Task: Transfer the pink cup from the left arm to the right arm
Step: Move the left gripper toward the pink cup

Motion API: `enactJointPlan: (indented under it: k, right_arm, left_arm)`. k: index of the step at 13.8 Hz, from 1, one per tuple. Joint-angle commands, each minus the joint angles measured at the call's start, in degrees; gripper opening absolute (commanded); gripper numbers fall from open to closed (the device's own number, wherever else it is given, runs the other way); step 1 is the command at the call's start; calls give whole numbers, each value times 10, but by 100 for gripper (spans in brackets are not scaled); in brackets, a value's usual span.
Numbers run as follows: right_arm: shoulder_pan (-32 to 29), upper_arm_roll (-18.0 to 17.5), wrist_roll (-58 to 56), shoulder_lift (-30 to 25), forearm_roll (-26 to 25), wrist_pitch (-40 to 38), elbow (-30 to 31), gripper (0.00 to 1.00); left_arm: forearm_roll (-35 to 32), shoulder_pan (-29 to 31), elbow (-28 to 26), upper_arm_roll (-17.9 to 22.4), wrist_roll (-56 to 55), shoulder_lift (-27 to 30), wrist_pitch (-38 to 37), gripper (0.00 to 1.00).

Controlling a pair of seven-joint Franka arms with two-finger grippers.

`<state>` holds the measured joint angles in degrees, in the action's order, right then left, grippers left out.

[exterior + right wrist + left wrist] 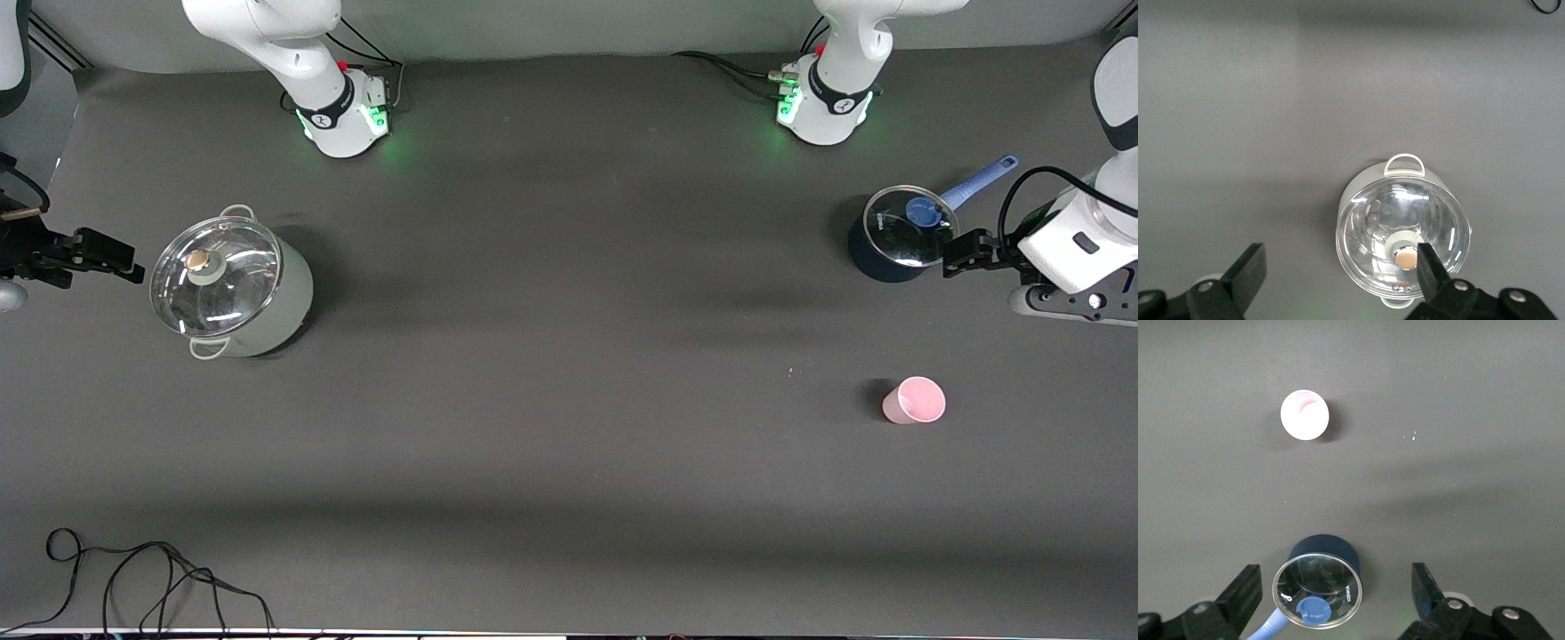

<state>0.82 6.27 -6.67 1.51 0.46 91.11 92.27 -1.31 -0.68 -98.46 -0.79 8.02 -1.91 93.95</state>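
The pink cup [914,400] stands upright on the dark table toward the left arm's end, nearer to the front camera than the blue pot. In the left wrist view it is a small pale round shape [1305,415], well clear of the fingers. My left gripper [960,253] hangs open and empty in the air beside the blue pot; its wrist view shows the jaws spread wide [1337,581]. My right gripper [123,260] hangs open and empty at the right arm's end of the table, beside the grey pot [1340,261].
A dark blue pot [893,240] with a glass lid and a blue handle stands near the left gripper. A pale grey-green pot [233,286] with a glass lid stands near the right gripper. A black cable [133,578] lies at the table's near edge.
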Motion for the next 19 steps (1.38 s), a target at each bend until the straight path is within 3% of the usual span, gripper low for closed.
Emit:
enactJointPlan:
  k: [1, 6, 8, 14, 19]
  right_arm:
    - [3, 4, -11, -8, -3, -1, 3, 100]
    - [3, 5, -11, -8, -3, -1, 4, 100]
    - [3, 5, -11, -8, -3, -1, 4, 100]
    - [3, 3, -11, -6, -3, 1, 4, 100]
    - [3, 3, -11, -6, -3, 1, 4, 100]
  left_arm:
    - [-11, 15, 21, 7, 79, -14, -11, 100]
    - [-1, 94, 25, 7, 317, -41, 11, 100]
    - [10, 115, 24, 7, 429, -52, 55, 100]
    - [167, 204, 24, 7, 723, -89, 107, 99]
    - [328, 293, 41, 7, 985, -171, 95, 99]
